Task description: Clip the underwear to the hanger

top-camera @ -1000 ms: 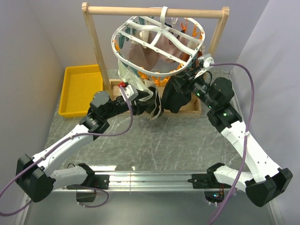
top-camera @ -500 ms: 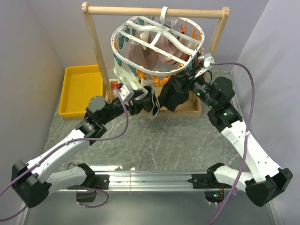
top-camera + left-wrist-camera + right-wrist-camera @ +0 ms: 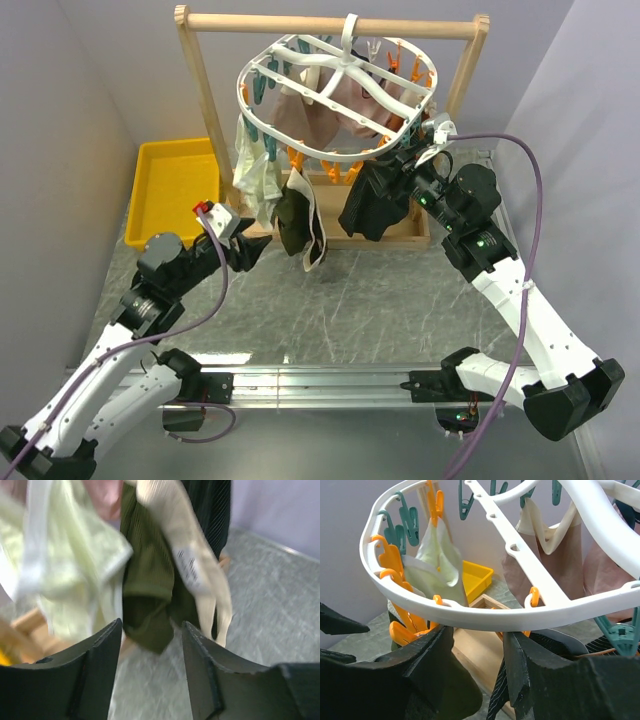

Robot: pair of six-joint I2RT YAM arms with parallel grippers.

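The dark green underwear with a pale band (image 3: 293,220) hangs from the white ring hanger with coloured clips (image 3: 348,62). The left gripper (image 3: 262,247) sits near it.

Black hands (image 3: 151,626), white-black arms (image 3: 550,335), purple cables (image 3: 541,210).

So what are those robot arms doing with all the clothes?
They are hanging washing on a white clip hanger. The green underwear hangs from its rim, next to a pale yellowish garment, with nothing holding it from below, so it looks clipped on. The left gripper is open and empty, just in front of the underwear. The right gripper sits open right under the rim on the other side, by a black garment.
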